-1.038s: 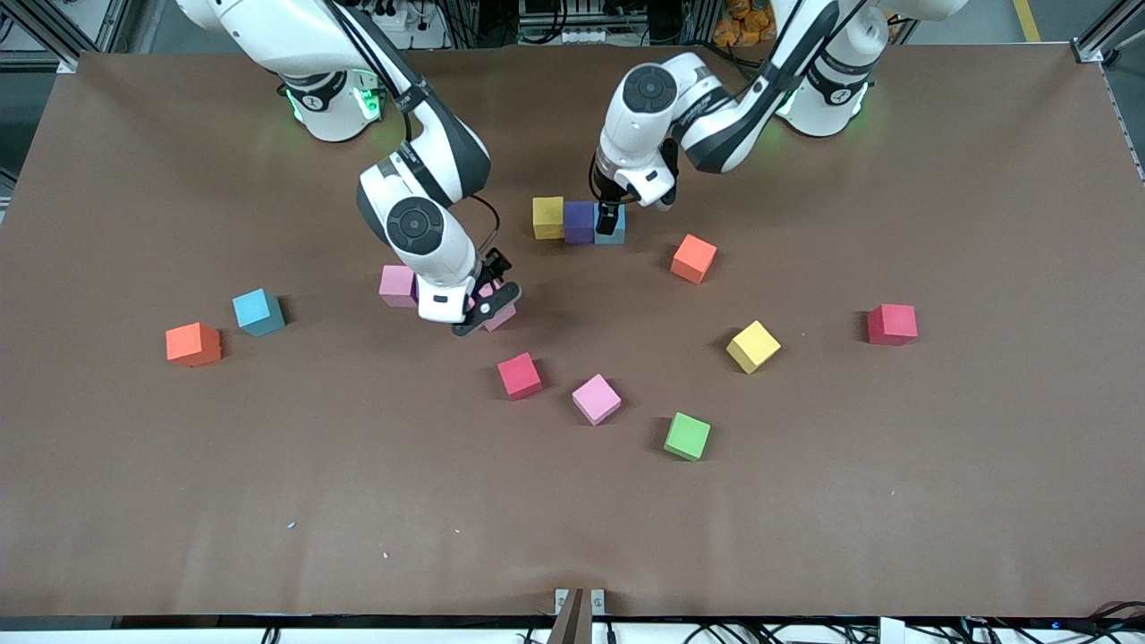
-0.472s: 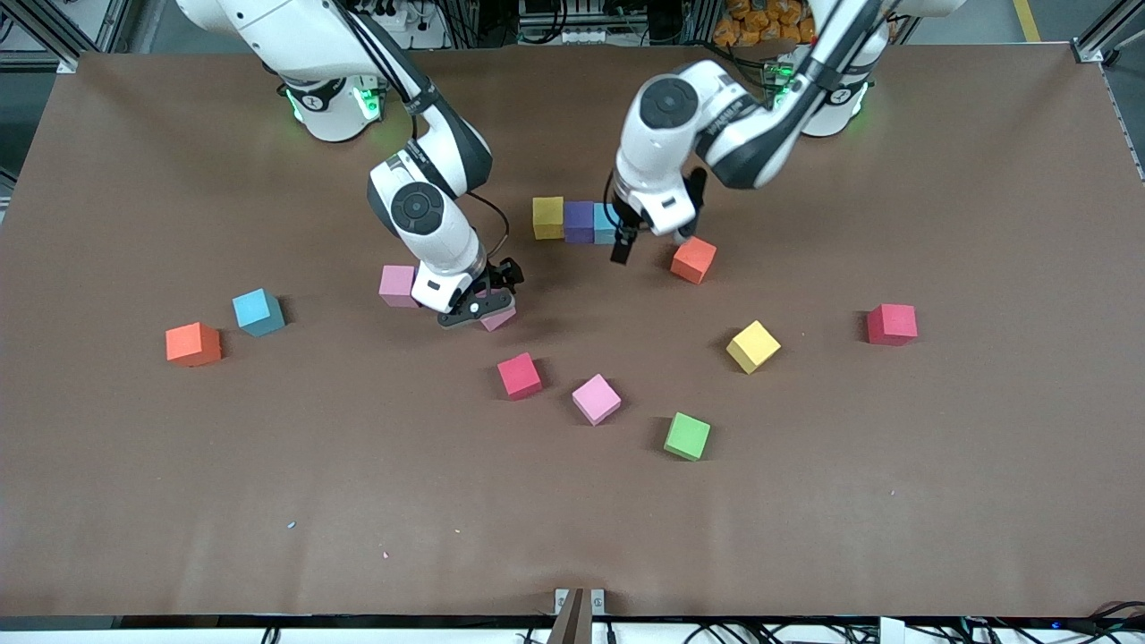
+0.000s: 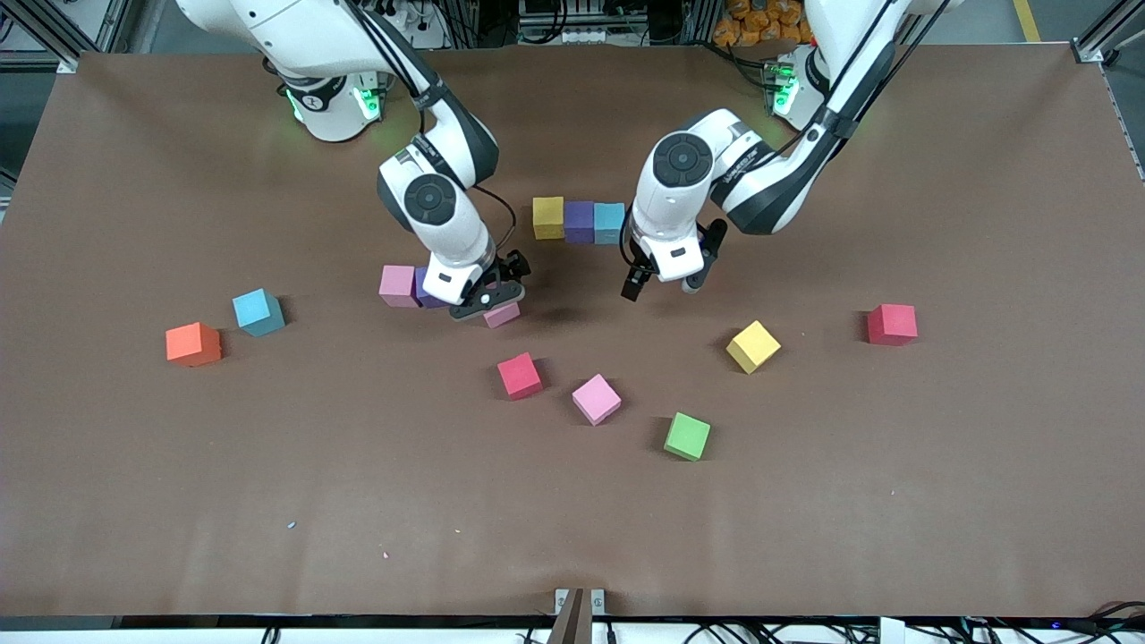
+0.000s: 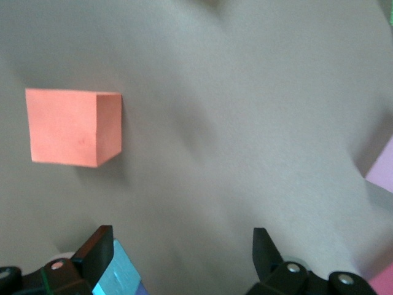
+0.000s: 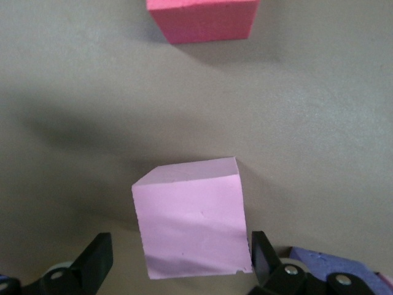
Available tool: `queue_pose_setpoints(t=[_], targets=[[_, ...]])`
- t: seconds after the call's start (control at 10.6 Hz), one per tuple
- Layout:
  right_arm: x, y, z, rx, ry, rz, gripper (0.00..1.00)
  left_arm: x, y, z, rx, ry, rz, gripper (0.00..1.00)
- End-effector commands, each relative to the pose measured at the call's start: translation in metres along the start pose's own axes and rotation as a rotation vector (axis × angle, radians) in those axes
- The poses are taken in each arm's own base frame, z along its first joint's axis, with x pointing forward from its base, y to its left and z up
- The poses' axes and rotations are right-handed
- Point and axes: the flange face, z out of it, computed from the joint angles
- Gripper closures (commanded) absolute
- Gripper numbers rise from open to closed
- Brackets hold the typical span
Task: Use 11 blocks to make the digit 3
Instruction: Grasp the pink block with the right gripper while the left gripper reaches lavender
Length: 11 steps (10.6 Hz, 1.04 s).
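Observation:
Three touching blocks form a row: yellow [image 3: 547,217], purple [image 3: 580,222], blue [image 3: 609,223]. My left gripper [image 3: 660,288] [image 4: 182,243] hangs open and empty beside that row, over bare table. Its hand covers the orange block [image 4: 73,127] in the front view. My right gripper [image 3: 487,302] [image 5: 181,246] is open, with a finger on each side of a pink block [image 3: 503,315] [image 5: 190,224]. Another pink block [image 3: 396,285] and a purple one [image 3: 428,291] [image 5: 331,261] lie beside it.
Loose blocks lie nearer the front camera: crimson [image 3: 520,375] [image 5: 202,18], pink [image 3: 596,399], green [image 3: 687,436], yellow [image 3: 752,346]. A red one [image 3: 892,324] sits toward the left arm's end. Blue [image 3: 258,311] and orange [image 3: 192,344] sit toward the right arm's end.
The left gripper left the blue block at the row's end and moved toward the orange block, now covering it in the front view. The right gripper shifted slightly over the pink block.

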Motion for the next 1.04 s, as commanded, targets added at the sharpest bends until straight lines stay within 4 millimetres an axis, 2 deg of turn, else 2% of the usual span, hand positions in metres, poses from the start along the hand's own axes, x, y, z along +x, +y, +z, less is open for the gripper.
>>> queue_pose_setpoints(t=[0.0, 0.09, 0.19, 0.47, 0.57, 0.75, 0.85, 0.94], targets=[[0.0, 0.005, 0.002, -0.042, 0.02, -0.04, 0.0, 0.022, 0.009, -0.009, 0.004, 0.018, 0.072, 0.0], [0.001, 0.005, 0.002, -0.043, 0.023, -0.046, 0.0, 0.035, 0.016, -0.014, -0.01, 0.031, 0.1, 0.0], [0.002, 0.004, 0.0, -0.046, 0.029, -0.052, 0.0, 0.05, 0.032, -0.021, -0.034, 0.03, 0.114, 0.0], [0.004, 0.003, 0.003, -0.062, 0.035, -0.082, 0.0, 0.067, 0.101, -0.036, -0.029, -0.01, 0.078, 0.0], [0.003, 0.001, 0.003, -0.071, 0.038, -0.099, 0.0, 0.072, 0.12, -0.035, -0.022, 0.003, 0.082, 0.0], [0.006, 0.002, 0.004, -0.072, 0.042, -0.101, 0.03, 0.083, 0.126, -0.024, -0.02, 0.06, 0.137, 0.0], [0.007, 0.001, 0.004, -0.072, 0.042, -0.103, 0.06, 0.079, 0.128, -0.022, -0.021, 0.058, 0.158, 0.0], [0.007, 0.001, 0.005, -0.071, 0.042, -0.103, 0.13, 0.069, 0.14, -0.033, -0.057, 0.051, 0.167, 0.0]])
